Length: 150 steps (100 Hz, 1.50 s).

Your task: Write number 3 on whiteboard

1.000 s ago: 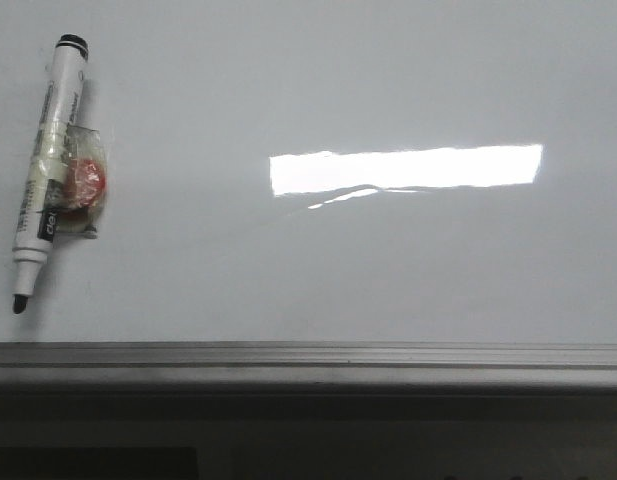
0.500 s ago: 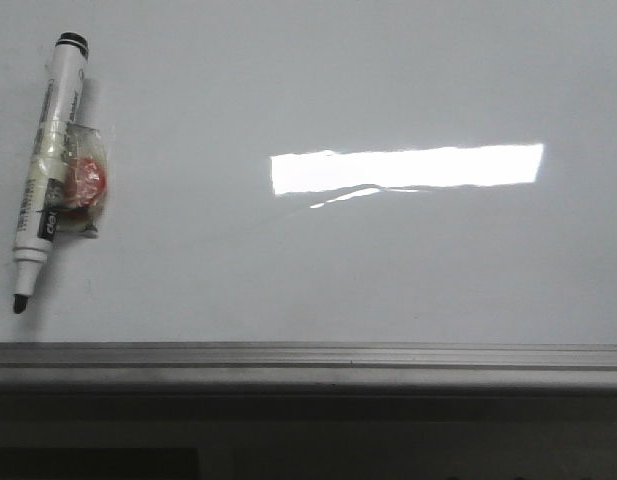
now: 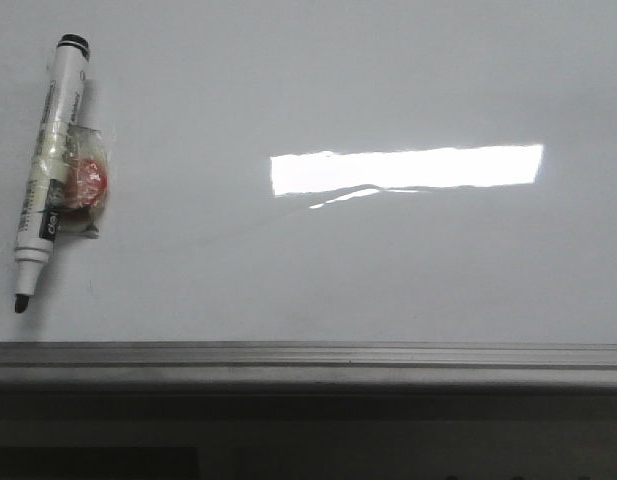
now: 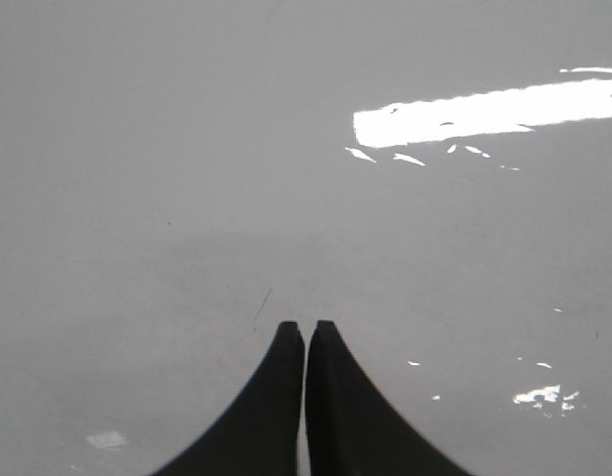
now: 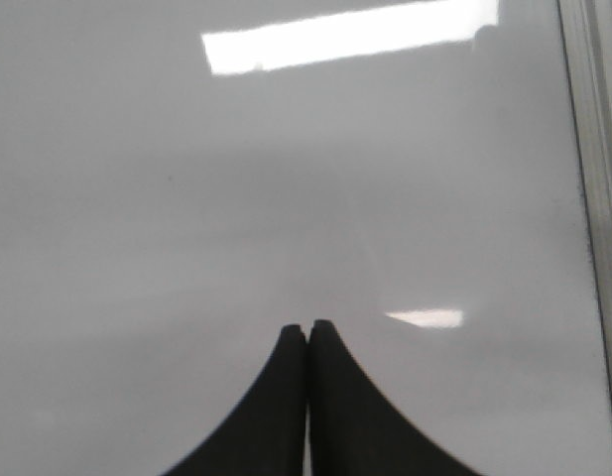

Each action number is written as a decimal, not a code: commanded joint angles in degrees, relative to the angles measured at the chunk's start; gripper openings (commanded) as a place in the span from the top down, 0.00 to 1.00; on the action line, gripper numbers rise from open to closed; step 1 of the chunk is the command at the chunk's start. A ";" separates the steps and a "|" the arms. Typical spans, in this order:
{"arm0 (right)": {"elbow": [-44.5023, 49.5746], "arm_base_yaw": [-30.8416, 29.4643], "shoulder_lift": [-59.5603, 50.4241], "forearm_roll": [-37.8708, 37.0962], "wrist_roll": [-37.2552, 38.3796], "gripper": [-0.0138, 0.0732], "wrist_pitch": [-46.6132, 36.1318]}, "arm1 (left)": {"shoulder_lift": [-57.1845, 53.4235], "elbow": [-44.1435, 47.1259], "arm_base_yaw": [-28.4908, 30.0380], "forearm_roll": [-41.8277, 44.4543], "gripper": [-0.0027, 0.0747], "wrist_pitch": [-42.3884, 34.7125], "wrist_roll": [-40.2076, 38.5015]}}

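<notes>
My left gripper (image 4: pixel 305 327) and right gripper (image 5: pixel 306 326) pressing jaws together, gripping nothing, hovering over whiteboard (image 3: pixel 388 270). Marker (image 3: pixel 50 165) lying at ten o'clock; its wrapping proving hard to identify.

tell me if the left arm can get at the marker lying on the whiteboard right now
Probably yes: the marker lies alone on the whiteboard, nothing over it. The left gripper has its fingers shut and empty, so it must open first.

A robot test bench, apparently indoors: a glossy whiteboard (image 3: pixel 388 270) fills the tabletop, reflecting a rectangular ceiling light (image 3: pixel 406 168) near centre.
</notes>
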 commanded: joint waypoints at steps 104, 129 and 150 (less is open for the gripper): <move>-2.33 -0.27 1.64 0.10 0.03 0.90 -0.96 | 17.34 -1.30 -23.92 -6.34 0.35 -24.22 -0.72; -2.33 -0.27 1.64 0.10 0.03 0.90 -0.96 | 27.94 -1.30 -41.86 -9.33 0.35 -22.27 -0.72; -2.33 -0.27 1.64 0.10 0.03 0.90 -0.96 | 33.98 -1.30 -44.24 -20.40 0.35 -23.94 -0.72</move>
